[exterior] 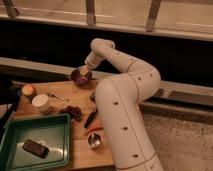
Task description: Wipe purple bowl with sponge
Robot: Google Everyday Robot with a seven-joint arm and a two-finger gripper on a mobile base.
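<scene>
1. The gripper (85, 71) is down at the far edge of the wooden table (80, 150), right over the purple bowl (80, 76); how its fingers are set, I cannot tell.
2. A pale yellow bit, the sponge (84, 73), shows at the gripper's tip, against the bowl's inner side.
3. The purple bowl sits near the middle of the far edge.
4. Toward the left edge: a round orange-yellow fruit (28, 90), and just in front of it a white round container (40, 103).
5. The green tray (35, 142) fills the near-left corner, with a dark flat object (35, 148) inside.
6. A small metal cup (94, 141) stands by the near edge, beside the arm.
</scene>
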